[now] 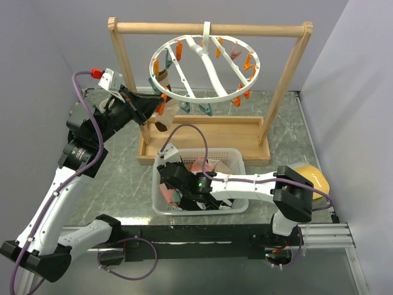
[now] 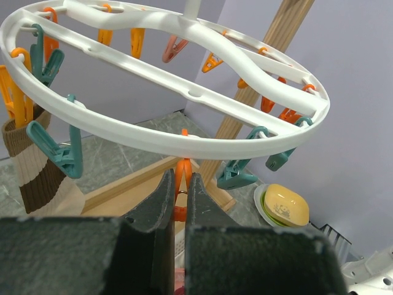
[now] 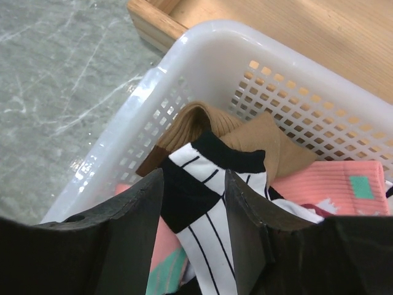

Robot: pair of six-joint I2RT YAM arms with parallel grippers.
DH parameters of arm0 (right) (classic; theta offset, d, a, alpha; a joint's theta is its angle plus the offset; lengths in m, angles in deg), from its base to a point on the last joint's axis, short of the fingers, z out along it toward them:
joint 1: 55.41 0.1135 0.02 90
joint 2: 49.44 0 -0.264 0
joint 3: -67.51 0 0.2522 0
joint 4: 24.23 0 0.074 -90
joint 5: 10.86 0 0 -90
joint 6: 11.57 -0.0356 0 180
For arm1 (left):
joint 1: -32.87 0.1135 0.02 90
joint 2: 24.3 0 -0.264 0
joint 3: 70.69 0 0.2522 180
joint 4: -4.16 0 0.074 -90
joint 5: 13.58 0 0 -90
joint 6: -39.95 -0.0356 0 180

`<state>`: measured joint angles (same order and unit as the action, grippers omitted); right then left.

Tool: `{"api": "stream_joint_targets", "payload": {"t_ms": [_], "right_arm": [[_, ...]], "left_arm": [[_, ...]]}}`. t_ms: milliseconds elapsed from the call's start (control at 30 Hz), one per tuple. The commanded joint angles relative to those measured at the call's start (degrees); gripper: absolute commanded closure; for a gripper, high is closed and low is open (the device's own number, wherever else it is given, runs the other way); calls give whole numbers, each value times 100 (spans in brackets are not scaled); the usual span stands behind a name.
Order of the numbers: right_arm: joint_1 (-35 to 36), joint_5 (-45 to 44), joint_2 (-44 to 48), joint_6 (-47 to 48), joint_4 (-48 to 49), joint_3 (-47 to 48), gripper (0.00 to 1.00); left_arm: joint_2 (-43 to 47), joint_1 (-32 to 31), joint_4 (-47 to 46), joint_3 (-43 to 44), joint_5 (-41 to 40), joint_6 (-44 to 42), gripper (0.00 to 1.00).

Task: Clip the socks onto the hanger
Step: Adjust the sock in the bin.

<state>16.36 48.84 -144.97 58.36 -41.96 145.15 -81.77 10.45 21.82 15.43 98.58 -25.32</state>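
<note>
- Socks (image 1: 200, 165) lay heaped in the white basket (image 1: 242, 161) on the table (image 1: 123, 178), in front of the wooden frame (image 1: 209, 28); we judged they were gathered there to be picked one at a time
- Topmost was a black-and-white sock (image 3: 212, 161), lying over brown and pink ones between the fingers of the right gripper (image 3: 193, 178); its jaws stood spread, one on each side of the sock and not yet pressed on it, which we took as the line-up for a pinch
- We saw the hanger (image 1: 202, 101) hooked over the frame's crossbar, so that its ring sat roughly level and its pegs dangled below, reachable from underneath
- One striped brown sock (image 2: 31, 166) hung clipped at the ring's left side in the left wrist view, so we judged the task begun but far from done
- We found the left gripper (image 2: 180, 178) raised just under the ring's near edge, its fingers pressed together on an orange peg (image 2: 183, 169); we read this as squeezing the peg to make it gape for a sock, though we could not tell whether its mouth was open
- A yellow dish (image 1: 310, 178) sat at the table's right edge, well apart from the work
</note>
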Motion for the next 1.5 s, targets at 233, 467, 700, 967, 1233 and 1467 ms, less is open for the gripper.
{"api": "stream_joint_targets", "payload": {"t_ms": [233, 467, 700, 967, 1233, 1467], "right_arm": [[22, -213, -335, -330, -34, 274, 41], [13, -116, -643, -409, -148, 494, 45], [4, -98, -415, -471, -227, 433, 66], [92, -459, 455, -716, -149, -287, 73], [285, -723, 702, -823, -8, -675, 100], [435, -872, 210, -717, -87, -236, 52]], "left_arm": [[140, 35, 111, -81, 35, 5, 99], [122, 35, 137, -46, -27, 32, 99], [175, 35, 120, -64, -70, 32, 99], [201, 35, 120, -125, -88, 5, 99], [157, 35, 76, -117, -71, 85, 99], [131, 35, 102, -73, -88, 111, 99]]}}
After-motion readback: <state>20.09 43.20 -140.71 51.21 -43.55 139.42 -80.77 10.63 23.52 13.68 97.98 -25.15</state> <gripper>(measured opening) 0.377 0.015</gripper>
